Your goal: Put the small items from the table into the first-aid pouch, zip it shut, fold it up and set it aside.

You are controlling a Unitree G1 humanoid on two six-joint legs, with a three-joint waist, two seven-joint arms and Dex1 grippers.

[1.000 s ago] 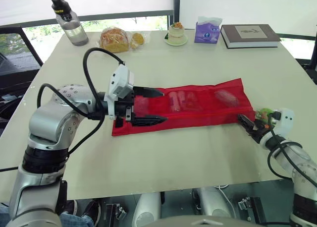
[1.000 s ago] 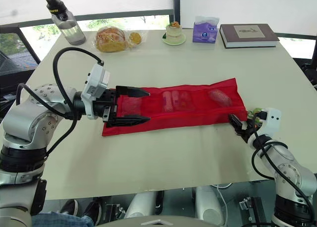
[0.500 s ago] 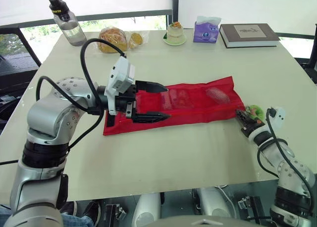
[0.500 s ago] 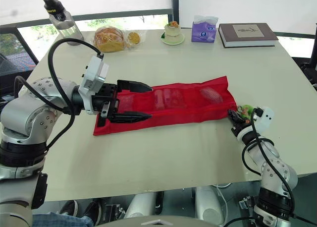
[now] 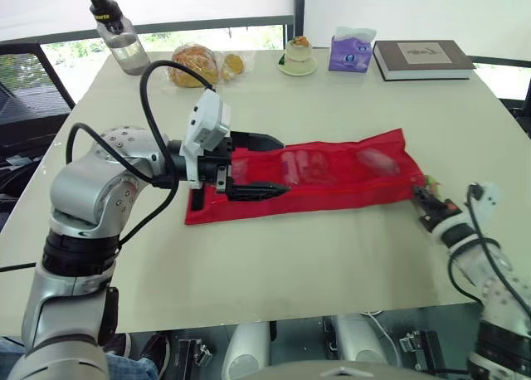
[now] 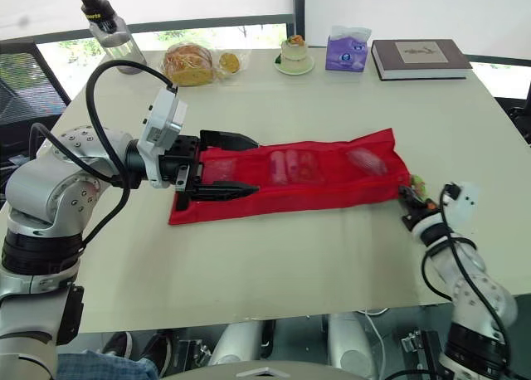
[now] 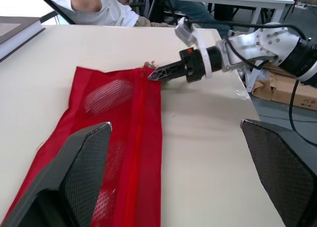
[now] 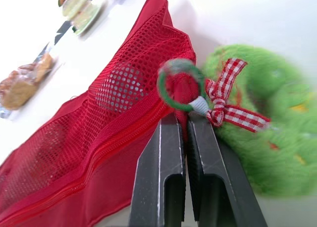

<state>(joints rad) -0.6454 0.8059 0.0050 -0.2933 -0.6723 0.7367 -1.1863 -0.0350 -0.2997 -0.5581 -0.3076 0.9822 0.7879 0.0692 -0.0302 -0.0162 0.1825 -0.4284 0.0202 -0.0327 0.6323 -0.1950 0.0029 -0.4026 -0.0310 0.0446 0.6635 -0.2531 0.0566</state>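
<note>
The red mesh first-aid pouch (image 5: pixel 332 177) lies flat and long across the table, with small items (image 5: pixel 303 166) showing through its mesh. My left gripper (image 5: pixel 278 163) stands open over the pouch's left end, one finger along each long edge. At the pouch's right end my right gripper (image 8: pixel 184 120) is shut on a small red tab with a green ring (image 8: pixel 181 83). A green fuzzy item (image 8: pixel 257 138) with a red-and-white checked ribbon lies on the table right beside that end, touching the gripper's side.
Along the far edge stand a water bottle (image 5: pixel 116 44), bagged bread (image 5: pixel 195 65), a small cake on a saucer (image 5: pixel 297 56), a purple tissue pack (image 5: pixel 348 52) and a book (image 5: pixel 423 58). A person (image 7: pixel 99 1) sits beyond the table.
My right gripper has gone from open to shut, now pinching the red tab at the pouch's right end. The left gripper stays open over the left end. The camera has shifted slightly.
</note>
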